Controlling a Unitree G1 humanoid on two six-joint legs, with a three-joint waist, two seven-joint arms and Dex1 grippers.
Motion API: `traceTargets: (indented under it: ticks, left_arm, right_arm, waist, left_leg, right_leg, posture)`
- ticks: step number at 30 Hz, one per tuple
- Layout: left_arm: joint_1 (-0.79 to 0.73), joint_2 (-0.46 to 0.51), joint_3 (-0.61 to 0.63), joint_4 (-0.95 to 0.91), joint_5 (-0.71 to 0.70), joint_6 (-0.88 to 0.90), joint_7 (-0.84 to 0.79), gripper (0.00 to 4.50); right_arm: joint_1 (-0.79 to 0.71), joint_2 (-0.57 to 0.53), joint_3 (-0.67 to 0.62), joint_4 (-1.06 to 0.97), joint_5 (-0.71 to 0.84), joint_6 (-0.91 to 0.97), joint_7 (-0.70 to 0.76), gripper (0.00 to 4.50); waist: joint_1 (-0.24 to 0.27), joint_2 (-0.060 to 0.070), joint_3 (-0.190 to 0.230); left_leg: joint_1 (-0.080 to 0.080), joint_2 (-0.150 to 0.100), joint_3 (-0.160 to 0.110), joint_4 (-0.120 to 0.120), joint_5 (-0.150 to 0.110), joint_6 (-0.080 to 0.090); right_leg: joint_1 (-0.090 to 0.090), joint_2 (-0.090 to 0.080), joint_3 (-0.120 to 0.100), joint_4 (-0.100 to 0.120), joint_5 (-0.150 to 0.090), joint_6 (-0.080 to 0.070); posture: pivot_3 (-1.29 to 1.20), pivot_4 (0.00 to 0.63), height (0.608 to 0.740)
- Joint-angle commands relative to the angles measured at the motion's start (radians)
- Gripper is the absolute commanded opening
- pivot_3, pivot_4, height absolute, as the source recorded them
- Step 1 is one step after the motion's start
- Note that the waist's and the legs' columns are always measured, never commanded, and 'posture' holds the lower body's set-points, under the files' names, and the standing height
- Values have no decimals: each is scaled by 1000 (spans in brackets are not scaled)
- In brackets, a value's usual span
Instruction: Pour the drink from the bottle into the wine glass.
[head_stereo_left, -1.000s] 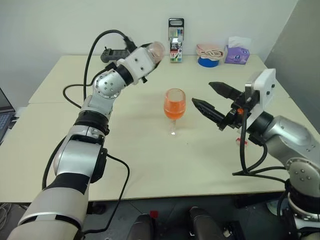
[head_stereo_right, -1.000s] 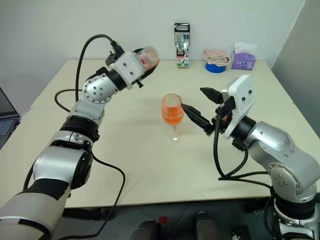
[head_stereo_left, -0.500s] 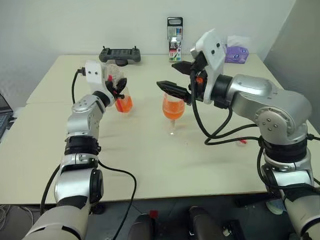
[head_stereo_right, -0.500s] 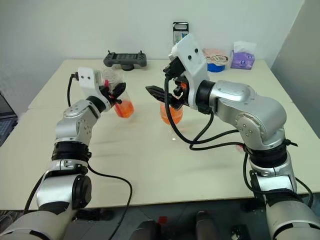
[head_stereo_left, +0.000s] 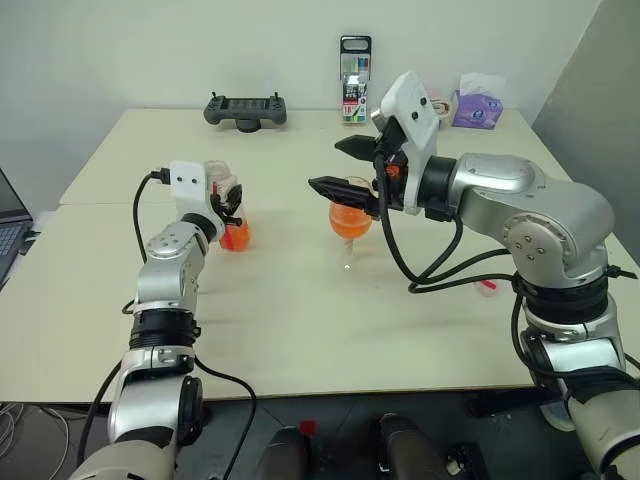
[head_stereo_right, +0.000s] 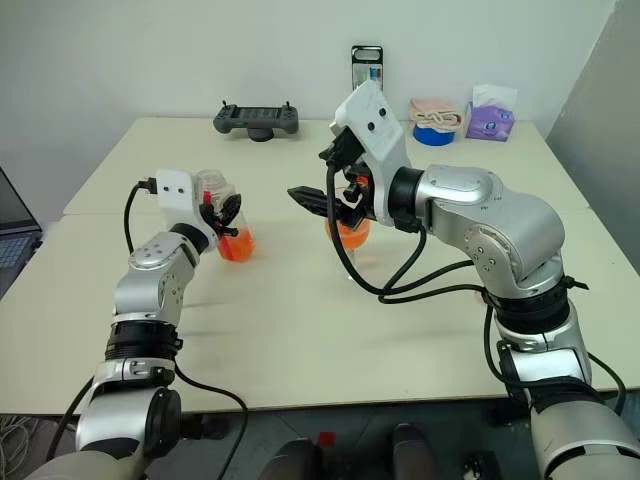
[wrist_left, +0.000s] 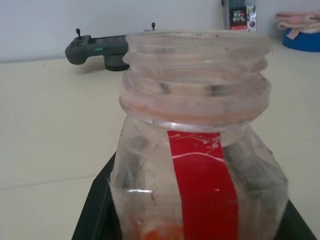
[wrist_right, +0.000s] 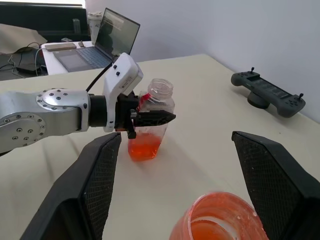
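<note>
At centre left, your left gripper (head_stereo_left: 230, 203) clamps the uncapped bottle (head_stereo_left: 232, 212). Centre frame, your right gripper (head_stereo_left: 345, 168) gapes above the wine glass (head_stereo_left: 350, 222); closing off-centre could topple it, spilling drink (wrist_right: 219, 223).

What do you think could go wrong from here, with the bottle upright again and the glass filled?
The right gripper hovers with open jaws right above the wine glass, which holds drink; a slip could topple it on its thin stem. The bottle, gripped by the left gripper, is uncapped with drink left, so a rough set-down might spill.
</note>
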Motion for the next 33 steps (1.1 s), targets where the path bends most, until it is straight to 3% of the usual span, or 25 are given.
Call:
traceTargets:
  ticks: [1, 8, 17, 25, 33]
  left_arm:
    - [21, -3, 26, -51, -2, -1, 42, 1637]
    - [71, -6, 34, -131, -11, 51, 80, 1637]
    - [94, -4, 27, -189, -8, 98, 101, 4474]
    - [123, -11, 26, -244, -16, 138, 102, 4474]
    - [237, 4, 38, -438, -36, 239, 97, 4474]
  right_arm:
    - [-7, -7, -9, -24, -19, -15, 16, 3790]
    - [7, -2, -13, -42, -27, -5, 33, 3790]
    - [19, -5, -16, -51, -38, -7, 34, 3790]
    - [25, -3, -20, -51, -46, -16, 43, 3790]
    - [38, -40, -33, -41, -65, -29, 70, 3790]
  waist:
    - [0, 0, 0]
    - [-5, 0, 0]
    - [-2, 0, 0]
    - [0, 0, 0]
    - [-1, 0, 0]
  left_leg:
    - [0, 0, 0, 0, 0, 0]
    - [1, 1, 1, -1, 0, 0]
    - [1, 0, 1, -1, 0, 0]
    - [0, 0, 1, -1, 0, 0]
    - [0, 0, 1, -1, 0, 0]
  right_leg:
    - [0, 0, 0, 0, 0, 0]
    - [0, 0, 1, 0, 0, 0]
    - [0, 0, 1, -1, 0, 0]
    - [0, 0, 0, -2, 0, 0]
    - [0, 0, 1, -2, 0, 0]
  posture:
    - [0, 150, 740]
    - [0, 150, 740]
    - [0, 150, 740]
    - [0, 150, 740]
    - [0, 150, 740]
